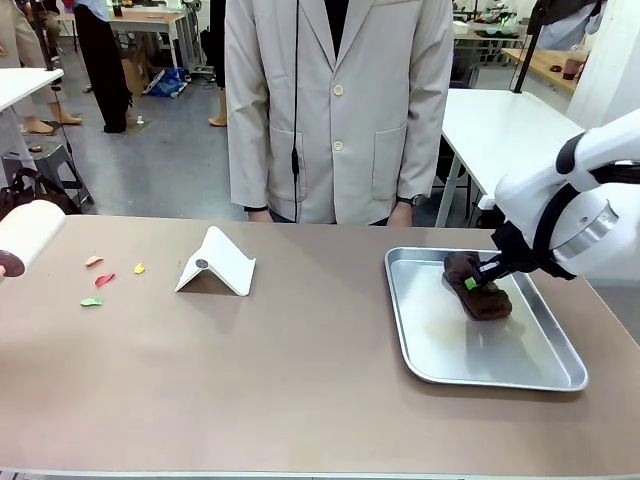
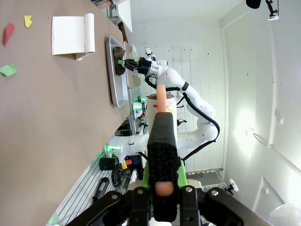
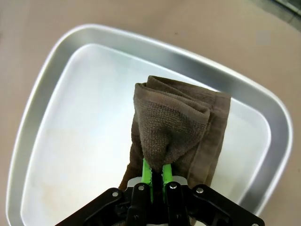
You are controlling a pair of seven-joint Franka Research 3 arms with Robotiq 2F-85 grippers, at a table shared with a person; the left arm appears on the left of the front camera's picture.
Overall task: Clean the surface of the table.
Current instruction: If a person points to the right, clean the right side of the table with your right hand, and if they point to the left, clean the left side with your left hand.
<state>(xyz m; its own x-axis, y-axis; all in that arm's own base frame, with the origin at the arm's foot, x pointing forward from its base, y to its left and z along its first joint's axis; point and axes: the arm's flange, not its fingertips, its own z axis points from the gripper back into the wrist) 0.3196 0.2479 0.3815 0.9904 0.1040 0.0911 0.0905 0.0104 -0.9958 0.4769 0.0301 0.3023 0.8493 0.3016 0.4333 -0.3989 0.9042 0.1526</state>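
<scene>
Tabletop [image 1: 300,380]: taupe-brown, spans the whole front view, near edge just visible at the bottom.

Silver tray [image 1: 398,300] sits on its right part, with a brown cloth [image 1: 492,302] bunched in it. The right claw [image 1: 478,282] is clamped on a fold of that cloth. In the right wrist view the green pads [image 3: 146,173] are pressed together, with cloth [image 3: 174,117] rising from between them. How much cloth is inside the pinch is hidden.

Left claw [image 2: 162,117] is clamped on a peach rod [image 2: 161,94]; the rod's lower end pokes out below the pads. A pale roll [image 1: 28,232] with a dark red end is cut off by the left edge of the front view, and I can't tell what it is.

White folded card [image 1: 222,258] stands tent-like at centre-left. 4 small scraps [image 1: 104,279] lie left of it in orange, red, yellow and green, too small to identify.

Person in a grey jacket [image 1: 335,110] stands at the far side, hands mostly hidden behind the tabletop edge.
</scene>
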